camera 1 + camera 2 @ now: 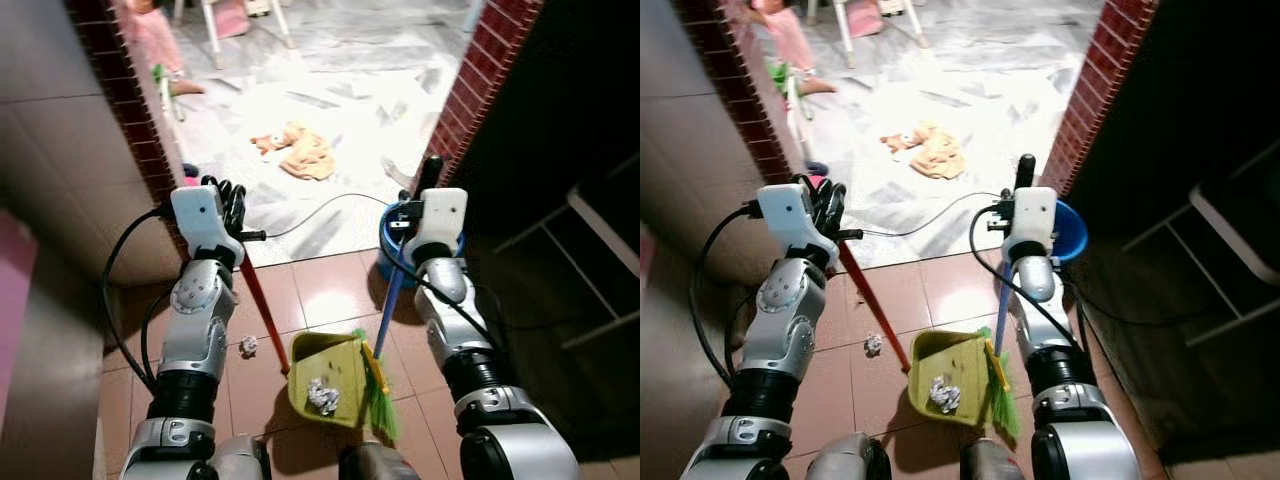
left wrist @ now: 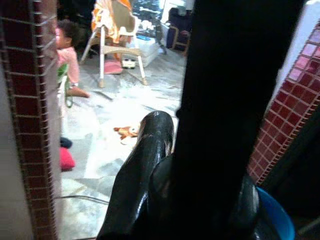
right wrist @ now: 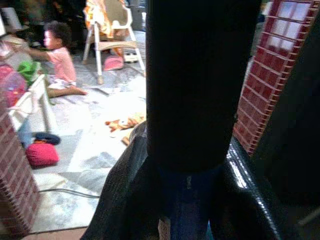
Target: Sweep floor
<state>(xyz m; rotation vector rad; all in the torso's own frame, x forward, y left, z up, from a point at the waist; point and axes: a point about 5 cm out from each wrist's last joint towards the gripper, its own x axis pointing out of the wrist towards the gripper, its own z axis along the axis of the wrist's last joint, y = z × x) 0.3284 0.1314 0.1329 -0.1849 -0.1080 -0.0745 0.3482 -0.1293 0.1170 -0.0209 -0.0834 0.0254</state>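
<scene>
Tiled floor, wrist-seen person, head-seen dustpan

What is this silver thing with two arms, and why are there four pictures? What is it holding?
It is a robot that helps at home. The two top pictures come from cameras in its head, looking down at its own silver arms and the brown tiled floor. The other two come from small cameras on its wrists, so the big black shapes there are its own fingers and the handles, seen very close.

Its left hand grips the red handle of a yellow-green dustpan. Its right hand grips the blue handle of a green broom, whose bristles rest at the dustpan's edge.

One crumpled paper ball already lies in the dustpan. Another paper ball waits on the tiles beside it. A blue bucket stands by the right arm. Beyond the brick doorway, a soft toy lies on the pale floor, and a person sits further back.
</scene>
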